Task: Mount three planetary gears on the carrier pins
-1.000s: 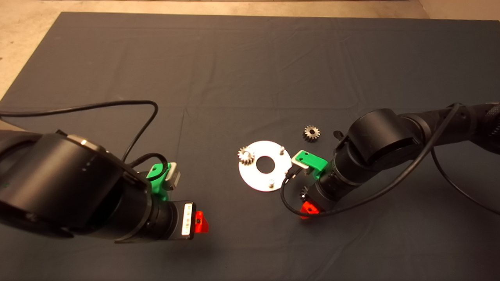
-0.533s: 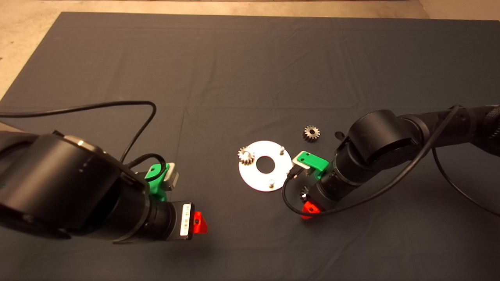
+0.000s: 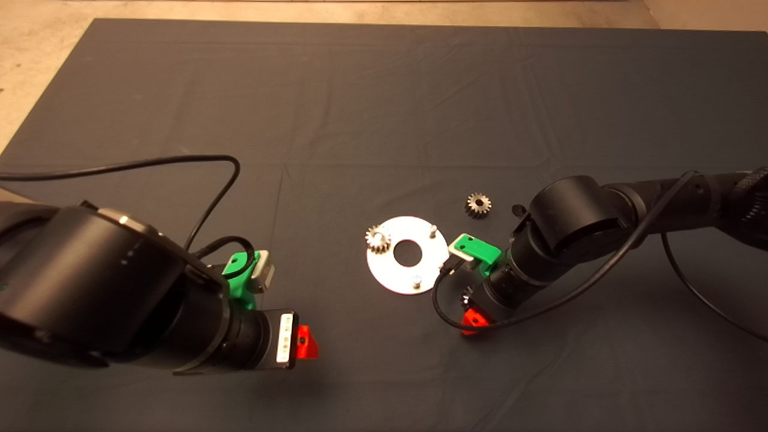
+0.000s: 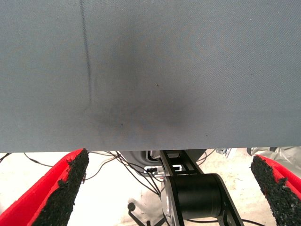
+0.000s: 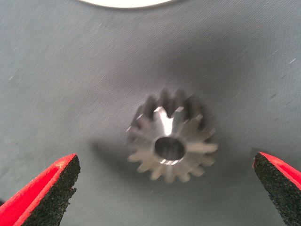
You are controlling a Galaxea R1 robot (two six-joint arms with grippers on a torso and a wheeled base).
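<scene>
The silver-white round plate (image 3: 393,273) lies mid-mat. One planetary gear (image 3: 378,239) sits on its left pin. Two carrier pins (image 3: 432,228) (image 3: 415,280) stand bare. A second gear (image 3: 478,205) lies loose on the mat beyond the plate's right side. My right gripper (image 3: 470,309) hangs just right of the plate's near edge, open over the third gear (image 3: 465,296). In the right wrist view that gear (image 5: 171,143) lies flat on the mat between the spread fingers (image 5: 44,193), not touched. My left gripper (image 3: 306,343) is open and empty at the lower left.
The plate's edge (image 5: 124,3) shows just beyond the gear in the right wrist view. The left wrist view shows bare mat (image 4: 155,70), then equipment and cables on the floor past its edge. Black cables loop from both arms over the mat (image 3: 204,159).
The right arm has shifted slightly left, its gripper staying over the third gear. The left gripper has stayed in place. The gears and plate have not moved.
</scene>
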